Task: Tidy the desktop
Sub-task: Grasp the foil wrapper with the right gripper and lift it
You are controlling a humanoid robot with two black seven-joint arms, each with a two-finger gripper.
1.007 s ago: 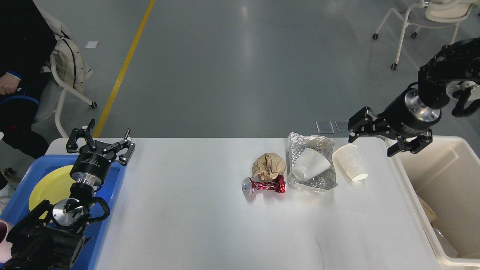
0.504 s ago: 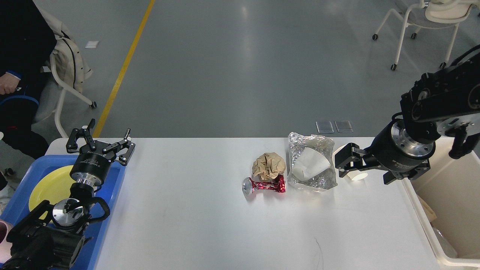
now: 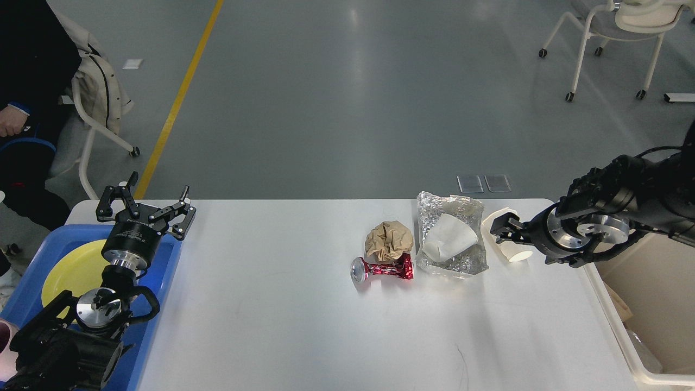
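At far left, a blue plastic tray [image 3: 163, 304] overhangs the near-left corner of the desktop, holding a round yellow plate [image 3: 73, 274]. Left gripper [image 3: 145, 205] raised over the tray's far edge, fingers spread wide, nothing between them.

Large white rectangular desktop [image 3: 282, 304] with rounded corners fills the lower half of the view, from the tray across to the bin at right. Near half bare, faint scuffs.

Centre-right, a cluster of litter:
- crumpled brown paper ball [image 3: 388, 240], touching the can in front of it.
- crushed red metal can [image 3: 382, 269], lying on its side, silver end facing left.
- crinkled silver foil wrapper [image 3: 453, 260], just right of the paper ball, with a white paper cup [image 3: 449, 237] lying inside it.
- second white paper cup [image 3: 507, 251], on its side just right of the wrapper, closed base toward the near edge.

Right gripper [image 3: 507, 232] over this second cup, arm entering from the right. One dark finger [image 3: 502, 224] shows across the cup's upper side; the other is not distinguishable. Cannot tell how far the claw is spread or whether it grips the cup.

Far right, a cream rectangular plastic bin [image 3: 611, 320] stands beside the desktop's right edge, some scrap visible inside.
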